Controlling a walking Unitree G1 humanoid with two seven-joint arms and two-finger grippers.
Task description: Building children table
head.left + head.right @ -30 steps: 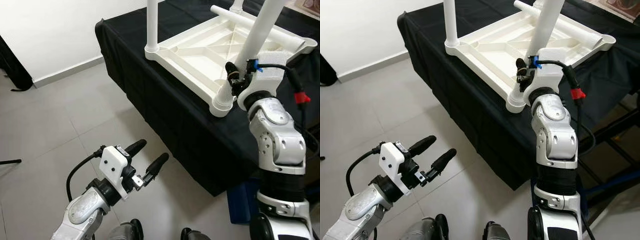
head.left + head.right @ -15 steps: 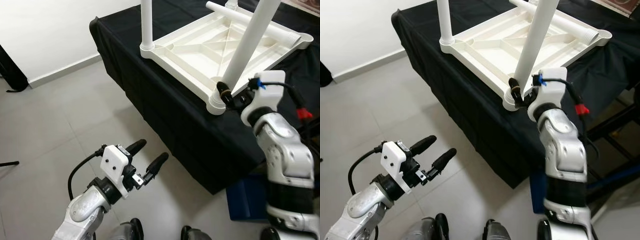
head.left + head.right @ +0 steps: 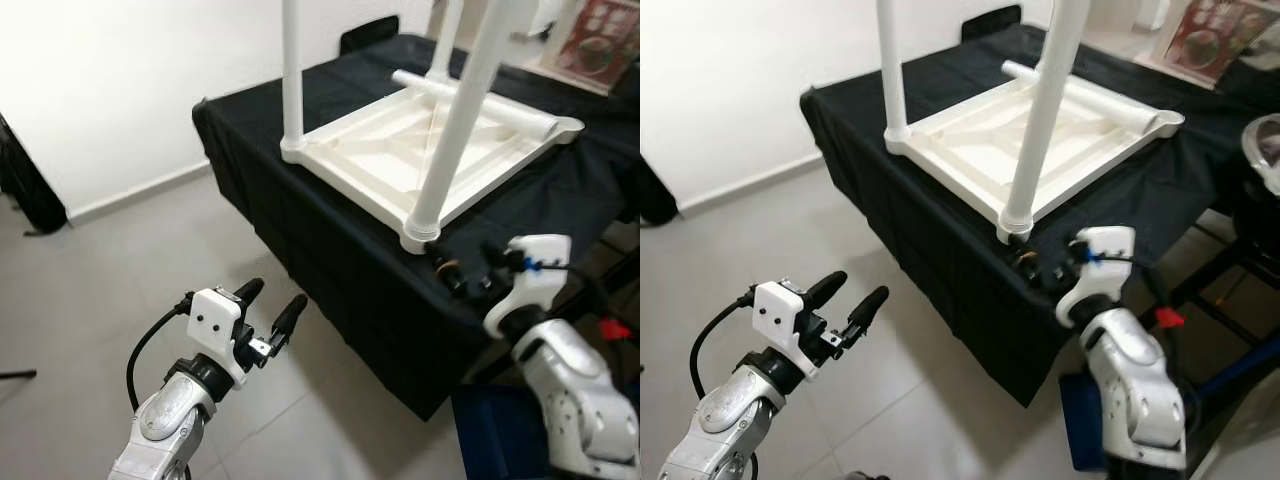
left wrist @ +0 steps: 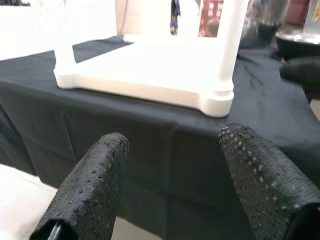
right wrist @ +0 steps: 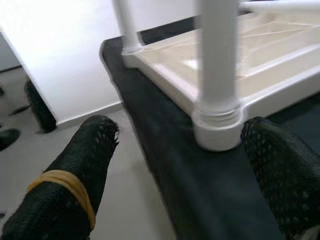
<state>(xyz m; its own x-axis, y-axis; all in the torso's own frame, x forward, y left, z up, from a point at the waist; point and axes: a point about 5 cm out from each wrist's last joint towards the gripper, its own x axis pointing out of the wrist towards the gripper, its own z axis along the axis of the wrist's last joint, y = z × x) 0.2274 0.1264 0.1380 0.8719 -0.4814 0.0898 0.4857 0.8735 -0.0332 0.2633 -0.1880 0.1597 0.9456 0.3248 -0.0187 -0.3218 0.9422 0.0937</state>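
— Where's the table top (image 3: 432, 150)?

— Upside down on the black-draped bench (image 3: 330, 240), ribbed underside up. Sensible that way: sockets face upward for legs to go in.

— Legs fitted?

— Near corner leg (image 3: 455, 120) standing upright in its socket. Another upright leg (image 3: 291, 75) at the left corner, a third (image 3: 447, 35) at the back. One loose leg (image 3: 475, 97) lying across the underside, most likely waiting for the last corner.

— Right gripper (image 3: 465, 272)?

— Fingers spread, empty. Sitting just below and in front of the near corner, close to the leg's base but apart from it. From the wrist, leg base (image 5: 218, 120) framed between the two fingers (image 5: 67, 185), rubber band around one.

— Left gripper (image 3: 270, 305)?

— Also spread and empty, held high over the tiled floor (image 3: 110, 270), well away from the bench, pointing towards it. Idle, by the look.

— Next step, at a guess?

— Probably the loose leg, then the free corner.
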